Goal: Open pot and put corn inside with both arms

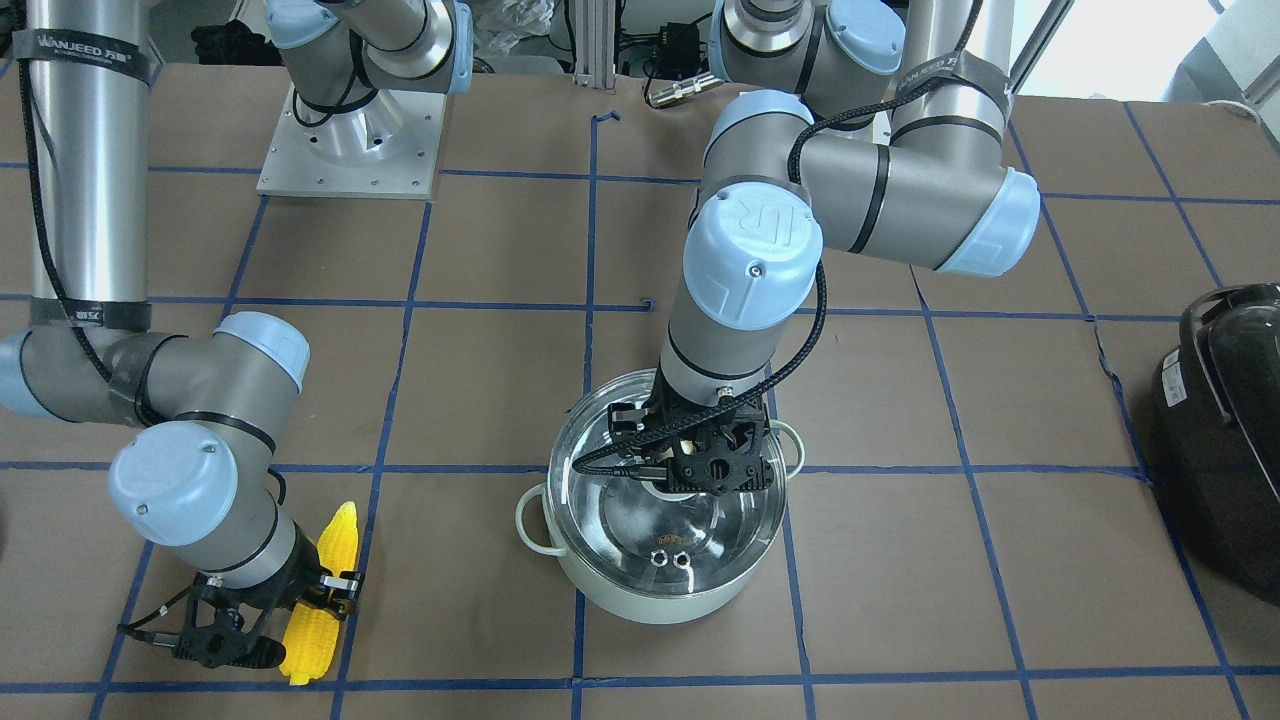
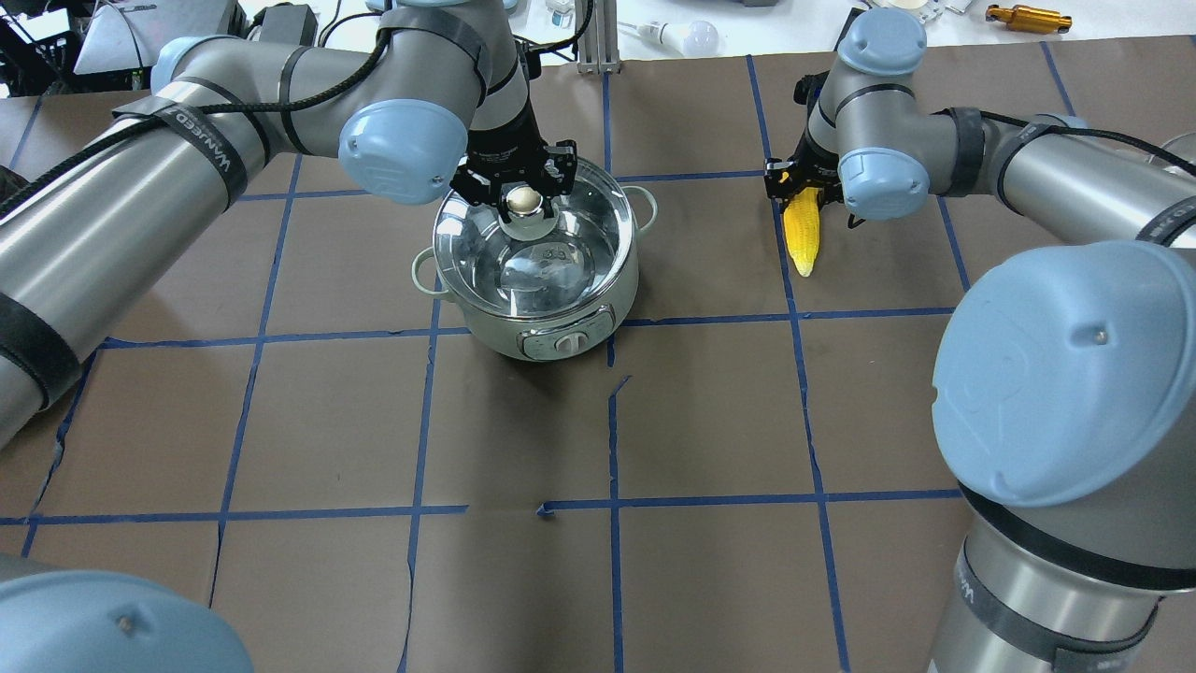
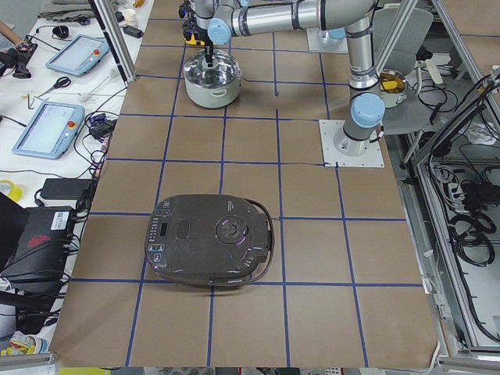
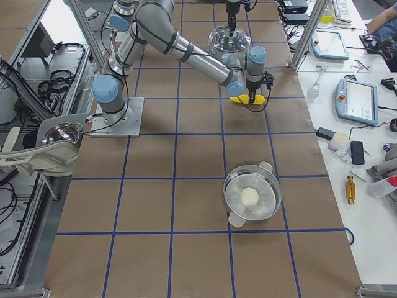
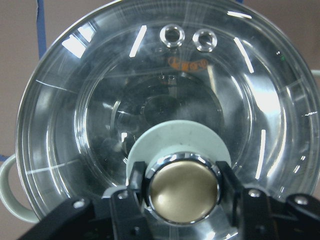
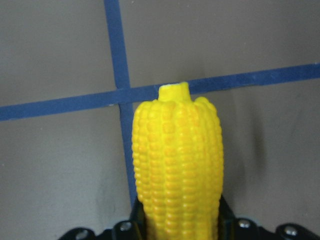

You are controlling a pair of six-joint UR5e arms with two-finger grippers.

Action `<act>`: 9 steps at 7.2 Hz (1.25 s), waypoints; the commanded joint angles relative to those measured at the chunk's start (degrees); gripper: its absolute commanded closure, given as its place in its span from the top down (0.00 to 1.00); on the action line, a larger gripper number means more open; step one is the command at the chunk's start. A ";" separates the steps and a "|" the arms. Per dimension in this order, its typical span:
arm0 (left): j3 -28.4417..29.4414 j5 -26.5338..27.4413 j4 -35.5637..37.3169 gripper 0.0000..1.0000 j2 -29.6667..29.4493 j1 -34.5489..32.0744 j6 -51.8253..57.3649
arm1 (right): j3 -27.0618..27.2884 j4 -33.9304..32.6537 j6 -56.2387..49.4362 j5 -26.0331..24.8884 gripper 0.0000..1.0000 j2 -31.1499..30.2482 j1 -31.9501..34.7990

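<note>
Left hand point(image 2: 519, 192) is right down on top of the pot point(image 1: 660, 590), fingers point(image 5: 227, 182) clenched either side of the round brass-coloured knob point(image 5: 181, 188) on the glass lid point(image 1: 600, 470). Tight grasp there, the knob is pinched squarely between them. The lid covers the pot's mouth; whether it has parted from the rim, I cannot tell. Through the glass you get the shiny steel inside, and one mint loop handle point(image 5: 7, 190) peeks out beside the lid's edge.

Over to the other side! Well apart from the pot, off on the robot's right of it, the right hand point(image 2: 804, 185) is closed on the corn point(image 6: 177, 165). It grips the yellow cob partway along, with the thick stalk end sticking out ahead of the wrist camera over a crossing of blue tape lines point(image 6: 116, 60). The tapered tip points back toward the robot. The cob is low at the brown worktop point(image 2: 523, 421), but resting or just clear of it? Can't say from here.

The pot itself stands upright on the worktop, its control dial point(image 2: 564, 343) facing the robot. Far off on the pot's other side, the robot's left, sits the big black appliance point(image 3: 211, 248), lid down.
</note>
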 commanded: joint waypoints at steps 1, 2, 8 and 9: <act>0.71 2.68 -1.80 0.05 3.24 1.39 2.30 | -2.21 0.95 0.15 0.00 0.00 -1.15 0.00; 0.46 3.12 -4.51 0.05 5.43 4.19 7.80 | -4.23 6.53 0.15 0.09 0.00 -3.77 0.09; -12.79 1.20 2.64 0.00 6.34 33.18 31.80 | -20.82 28.54 23.67 -4.66 0.00 -8.65 21.68; -15.43 -0.38 6.41 0.00 5.46 34.09 33.24 | -22.77 28.30 24.40 -6.14 0.00 -6.02 24.84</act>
